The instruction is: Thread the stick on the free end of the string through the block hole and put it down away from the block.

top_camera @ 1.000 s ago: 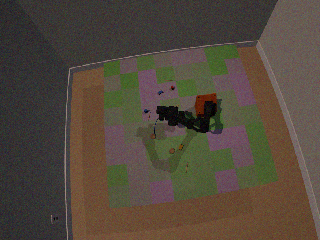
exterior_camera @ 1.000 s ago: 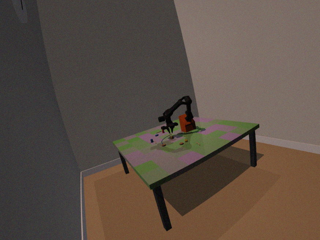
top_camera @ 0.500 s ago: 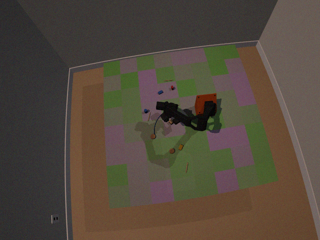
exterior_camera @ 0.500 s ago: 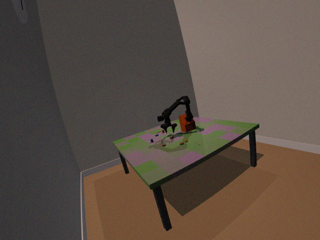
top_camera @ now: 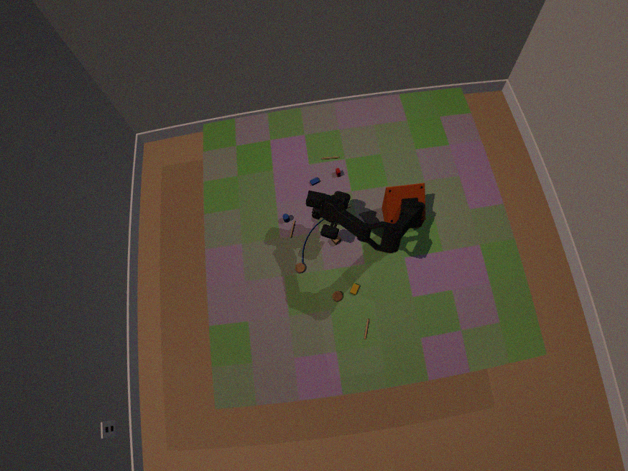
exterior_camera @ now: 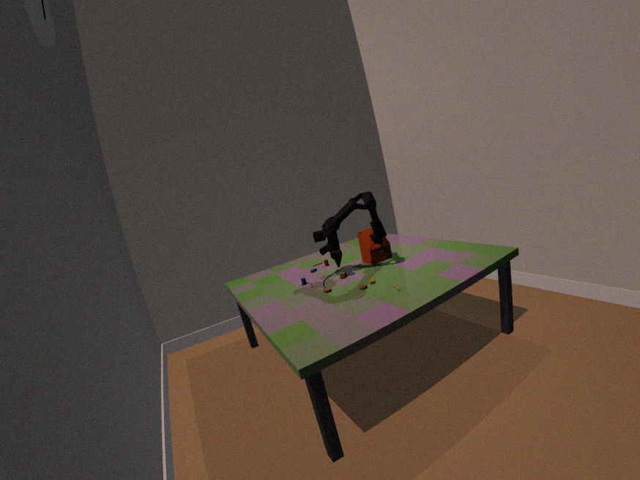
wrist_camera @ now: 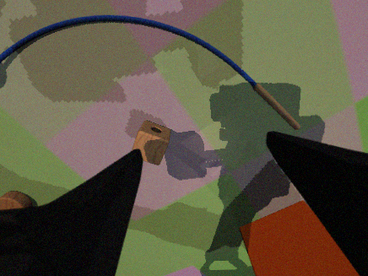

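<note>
Black tapered hand (exterior_camera: 338, 266) (wrist_camera: 203, 146) spread wide, holding nothing, grained wooden block (top_camera: 336, 240) (exterior_camera: 343, 275) (wrist_camera: 153, 143), curved blue string (top_camera: 305, 240) (exterior_camera: 324, 281) (wrist_camera: 107, 18)

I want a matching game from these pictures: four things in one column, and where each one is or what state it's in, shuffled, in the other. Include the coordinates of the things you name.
1. gripper (exterior_camera: 338, 266) (wrist_camera: 203, 146)
2. wooden block (exterior_camera: 343, 275) (wrist_camera: 151, 143)
3. stick on the string (wrist_camera: 277, 106)
4. yellow piece (top_camera: 354, 288) (exterior_camera: 373, 281)

A. at one end of a blue curve, outside the block
B. open, nothing between its fingers
C. beside a round wooden button
D. on the table, its hole without string

Pairs: 1-B, 2-D, 3-A, 4-C
</note>
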You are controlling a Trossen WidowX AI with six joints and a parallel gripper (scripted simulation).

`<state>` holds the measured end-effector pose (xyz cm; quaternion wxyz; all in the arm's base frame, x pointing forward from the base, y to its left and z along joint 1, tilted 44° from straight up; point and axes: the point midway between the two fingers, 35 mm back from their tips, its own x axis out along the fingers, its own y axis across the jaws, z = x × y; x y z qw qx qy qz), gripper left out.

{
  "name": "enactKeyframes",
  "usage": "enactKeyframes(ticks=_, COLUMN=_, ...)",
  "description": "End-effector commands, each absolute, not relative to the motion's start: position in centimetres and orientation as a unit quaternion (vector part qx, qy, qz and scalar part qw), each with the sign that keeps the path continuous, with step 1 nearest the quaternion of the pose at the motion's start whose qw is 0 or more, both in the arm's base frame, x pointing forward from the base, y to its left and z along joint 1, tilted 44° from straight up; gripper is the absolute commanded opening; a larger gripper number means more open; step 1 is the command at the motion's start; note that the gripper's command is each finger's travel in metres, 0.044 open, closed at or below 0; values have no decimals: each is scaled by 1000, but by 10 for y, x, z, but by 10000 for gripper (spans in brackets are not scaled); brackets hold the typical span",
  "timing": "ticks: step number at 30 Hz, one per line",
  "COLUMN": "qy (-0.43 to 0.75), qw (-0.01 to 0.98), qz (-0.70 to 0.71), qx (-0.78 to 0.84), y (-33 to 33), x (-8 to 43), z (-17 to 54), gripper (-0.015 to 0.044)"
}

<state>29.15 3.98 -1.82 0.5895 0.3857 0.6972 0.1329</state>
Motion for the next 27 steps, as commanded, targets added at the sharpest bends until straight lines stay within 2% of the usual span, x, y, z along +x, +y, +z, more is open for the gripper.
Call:
enactKeyframes(ticks=1, qy=683, qw=353, qz=-202, qx=607, y=16, x=291, z=-44, gripper=440)
enactKeyframes(ticks=11, qy=585, qw=143, qz=-406, qx=687, y=4, x=289, z=-56, gripper=440)
enactKeyframes(ticks=23, qy=394, qw=-123, qz=-593, qx=691, y=-9, x=284, z=-69, gripper=440)
enactKeyframes(ticks=27, qy=384, qw=-136, qz=-600, qx=689, y=-10, x=284, z=-70, gripper=440)
